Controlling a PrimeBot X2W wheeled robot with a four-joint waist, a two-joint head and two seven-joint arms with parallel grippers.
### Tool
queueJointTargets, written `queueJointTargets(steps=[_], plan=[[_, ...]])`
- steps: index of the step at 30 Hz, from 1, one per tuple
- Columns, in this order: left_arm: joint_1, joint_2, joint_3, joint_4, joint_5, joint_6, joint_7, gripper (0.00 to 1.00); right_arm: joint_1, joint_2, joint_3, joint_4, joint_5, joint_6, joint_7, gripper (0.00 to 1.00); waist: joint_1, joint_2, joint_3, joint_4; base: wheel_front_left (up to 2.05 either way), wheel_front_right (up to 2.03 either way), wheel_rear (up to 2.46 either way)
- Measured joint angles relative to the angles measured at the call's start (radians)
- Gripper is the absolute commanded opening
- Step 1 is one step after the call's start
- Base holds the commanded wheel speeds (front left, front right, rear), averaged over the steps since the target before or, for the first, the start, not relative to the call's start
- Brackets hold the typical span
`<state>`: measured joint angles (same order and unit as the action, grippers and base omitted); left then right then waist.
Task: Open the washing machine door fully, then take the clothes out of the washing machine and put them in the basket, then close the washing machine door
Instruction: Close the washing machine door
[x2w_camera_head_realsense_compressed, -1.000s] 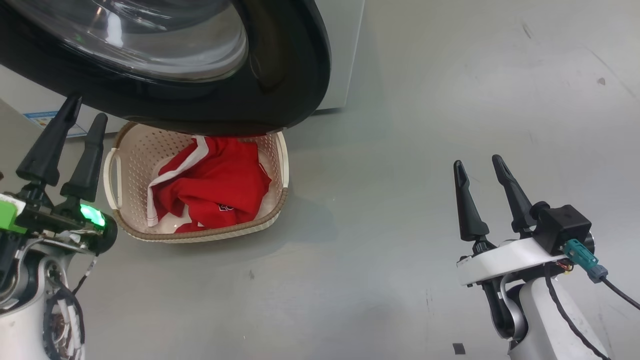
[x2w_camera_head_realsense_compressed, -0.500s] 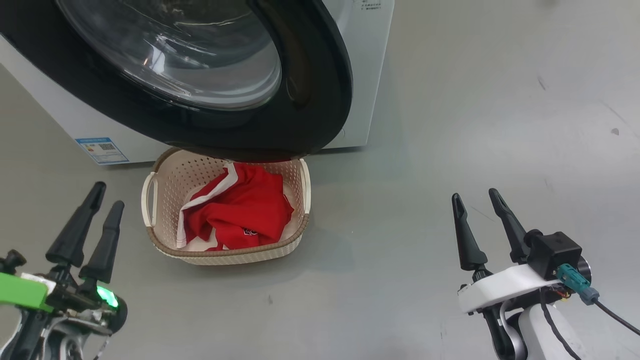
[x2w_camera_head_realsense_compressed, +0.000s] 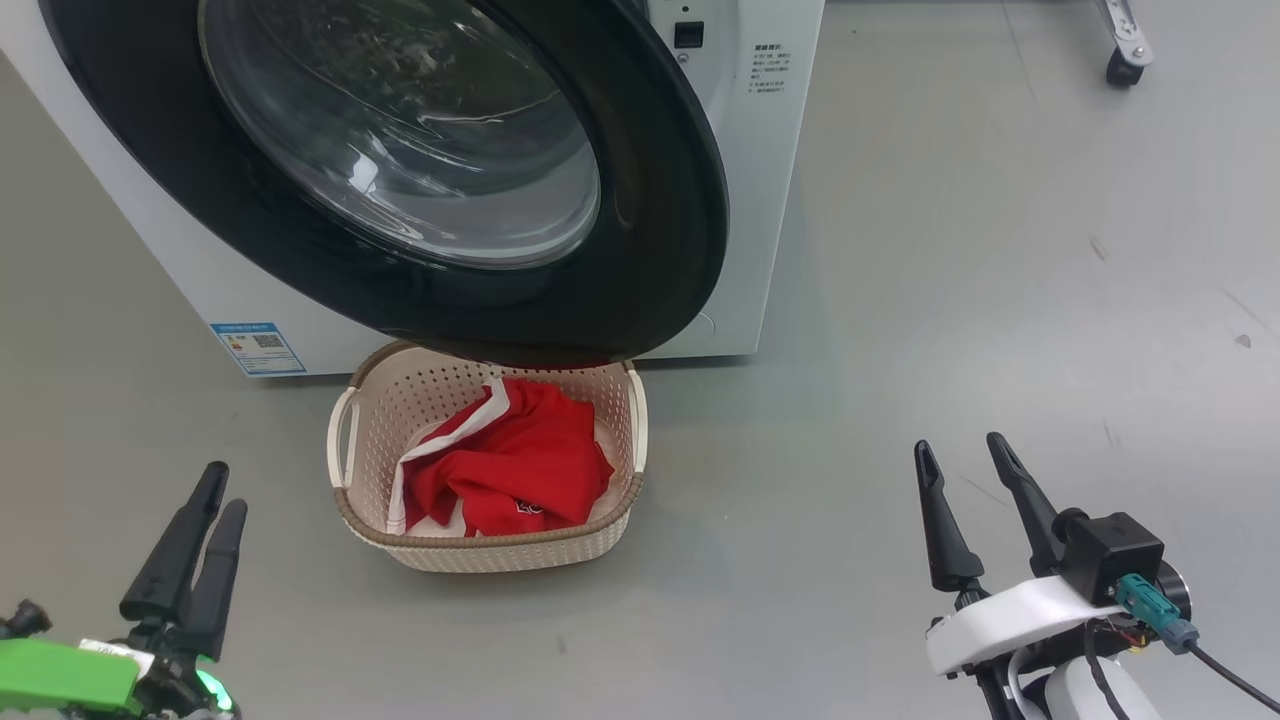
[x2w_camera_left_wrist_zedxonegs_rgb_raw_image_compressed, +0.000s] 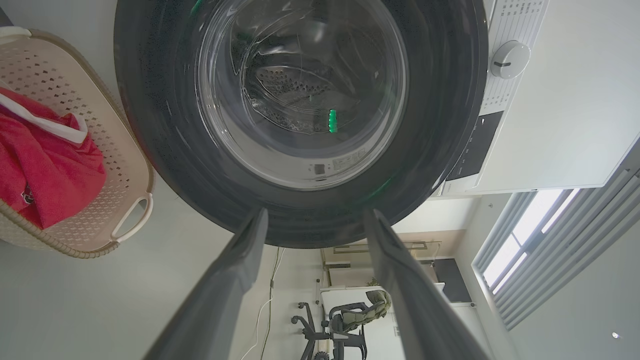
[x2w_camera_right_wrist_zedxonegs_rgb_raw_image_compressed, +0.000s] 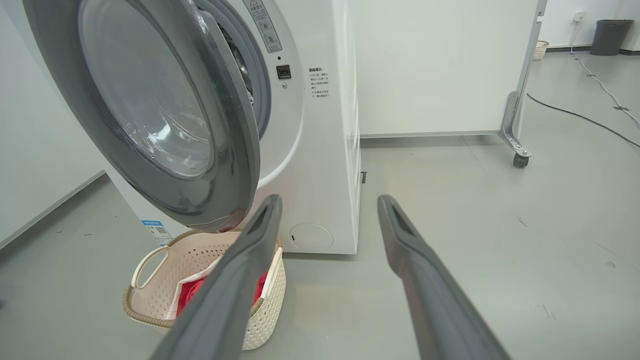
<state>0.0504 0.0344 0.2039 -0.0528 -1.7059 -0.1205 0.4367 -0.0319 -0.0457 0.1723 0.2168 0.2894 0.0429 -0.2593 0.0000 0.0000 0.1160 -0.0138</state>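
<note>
The left pincer (x2w_camera_head_realsense_compressed: 226, 488) hangs low over the grey floor (x2w_camera_head_realsense_compressed: 900, 300) with its two dark fingers spread wide and nothing between them; the left wrist view shows the gap plainly. The right pincer (x2w_camera_head_realsense_compressed: 957, 442) is likewise wide open and empty, well apart from the left one, its fingers pointing toward the washing machine (x2w_camera_head_realsense_compressed: 760, 200). The basket (x2w_camera_head_realsense_compressed: 500, 550) stands on the floor ahead of the left pincer and off to its right, nearer to it than to the right pincer, which has the basket ahead and to its left. The clothes (x2w_camera_head_realsense_compressed: 520, 470), red with a white stripe, lie bunched inside the basket, and neither pincer touches them. Beyond the basket and above it is the washing machine door (x2w_camera_head_realsense_compressed: 660, 200), swung out at an angle from the machine's front, its black rim overhanging the basket's far edge; the right wrist view shows the gap between door and machine. From the left pincer the door faces almost straight on past the fingertips, with the perforated drum (x2w_camera_left_wrist_zedxonegs_rgb_raw_image_compressed: 290, 87) showing through its glass. A small blue label (x2w_camera_head_realsense_compressed: 258, 347) sits low on the machine's front, ahead of the left pincer.
</note>
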Motion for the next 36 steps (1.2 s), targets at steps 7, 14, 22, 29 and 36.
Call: queueJointTargets(steps=[7,14,22,29,36], plan=[[0.033,0.001,-0.033,-0.057,0.039,0.000,-0.116,1.00,0.014,0.001,-0.004,-0.002,-0.001,0.000,0.000,1.00,0.0000,0.0000,-0.033,0.017,0.00,0.00,0.00],[0.035,0.002,-0.078,-0.198,0.307,0.000,-0.212,1.00,0.023,0.001,-0.004,-0.011,-0.003,0.000,0.000,1.00,0.0000,0.0000,-0.048,0.025,0.00,0.00,0.00],[0.034,0.080,-0.146,-0.304,0.650,0.000,-0.337,1.00,0.025,0.001,-0.009,-0.019,-0.010,0.000,0.000,1.00,0.0000,0.0000,-0.054,0.025,0.00,0.00,0.00],[0.084,0.140,-0.178,-0.280,0.987,-0.001,-0.440,1.00,0.029,0.001,-0.016,-0.030,-0.021,0.000,0.000,1.00,0.0000,0.0000,-0.061,0.026,0.00,0.00,0.00],[0.135,0.142,-0.225,-0.234,1.180,0.046,-0.494,1.00,0.048,0.002,-0.023,-0.034,-0.030,0.000,0.000,1.00,0.0000,0.0000,-0.068,0.026,0.00,0.00,0.00]])
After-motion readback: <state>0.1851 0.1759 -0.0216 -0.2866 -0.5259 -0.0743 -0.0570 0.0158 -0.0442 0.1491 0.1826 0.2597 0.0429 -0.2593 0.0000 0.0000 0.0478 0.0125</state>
